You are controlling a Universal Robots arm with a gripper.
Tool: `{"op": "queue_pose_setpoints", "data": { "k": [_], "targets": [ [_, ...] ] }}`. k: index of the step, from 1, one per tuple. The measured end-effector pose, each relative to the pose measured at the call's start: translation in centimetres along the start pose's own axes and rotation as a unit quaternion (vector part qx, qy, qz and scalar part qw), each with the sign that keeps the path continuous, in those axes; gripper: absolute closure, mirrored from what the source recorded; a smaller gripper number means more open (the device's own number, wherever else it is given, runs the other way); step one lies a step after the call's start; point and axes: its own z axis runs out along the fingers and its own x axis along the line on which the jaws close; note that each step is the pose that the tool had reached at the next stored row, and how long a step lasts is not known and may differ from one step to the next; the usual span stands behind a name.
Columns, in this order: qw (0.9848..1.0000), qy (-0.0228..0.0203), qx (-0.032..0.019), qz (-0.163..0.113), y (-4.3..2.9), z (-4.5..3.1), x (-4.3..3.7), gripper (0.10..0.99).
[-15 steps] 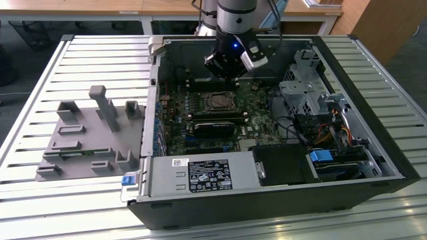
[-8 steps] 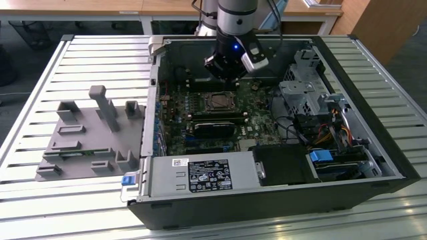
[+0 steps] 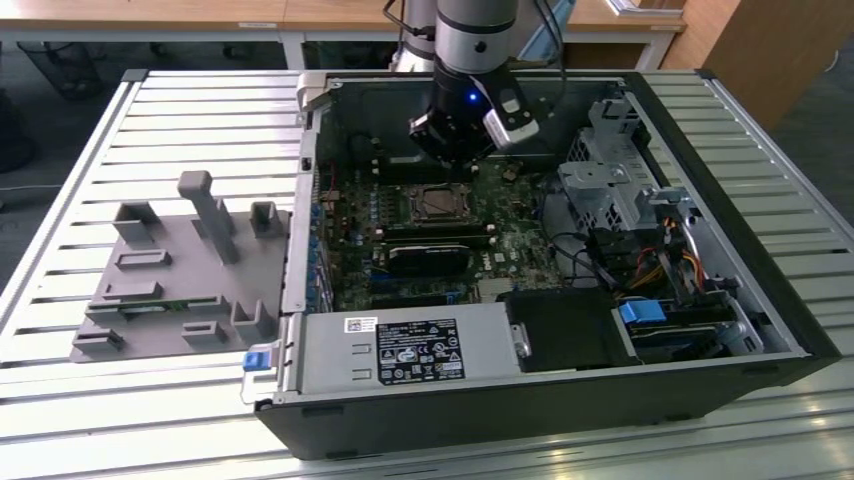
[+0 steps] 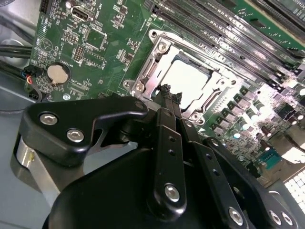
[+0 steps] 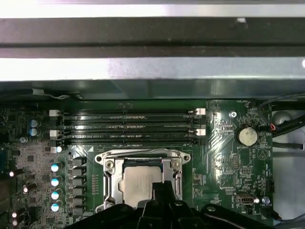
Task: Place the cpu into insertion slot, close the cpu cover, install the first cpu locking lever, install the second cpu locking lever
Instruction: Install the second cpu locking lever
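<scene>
Small silvery-grey square cpu (image 5: pixel 141 183) sits in the insertion slot (image 5: pixel 107 164): light, stiff, fragile; edges only. Black tool (image 4: pixel 170 91), fingers pressed together, hovers above.

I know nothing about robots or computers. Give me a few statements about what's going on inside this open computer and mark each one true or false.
1. The cpu already sits in the socket, under the cover. True.
2. The tool hangs just above the socket. True.
3. The tool is carrying the cpu. False: the cpu lies in the socket, and nothing shows between the tool's tips.
4. The round coin battery sits on the green board. True.
5. The grey fixture lies inside the computer case. False: it lies outside, on the slatted table at the exterior view's left.
</scene>
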Motion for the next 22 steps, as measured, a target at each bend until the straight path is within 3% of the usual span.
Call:
{"op": "queue_pose_setpoints", "data": {
  "k": [3, 10, 15, 22],
  "targets": [
    [1.0000, 0.0008, 0.0000, 0.000, -0.31, -0.08, -0.01, 0.980],
    [1.0000, 0.0009, -0.0022, 0.000, -2.03, -0.12, -0.07, 0.980],
    [0.9999, 0.0056, -0.0096, 0.000, -2.83, 0.05, -0.10, 0.980],
    [0.9999, 0.0059, -0.0148, 0.000, -4.14, 0.34, -0.13, 0.980]
  ]
}}
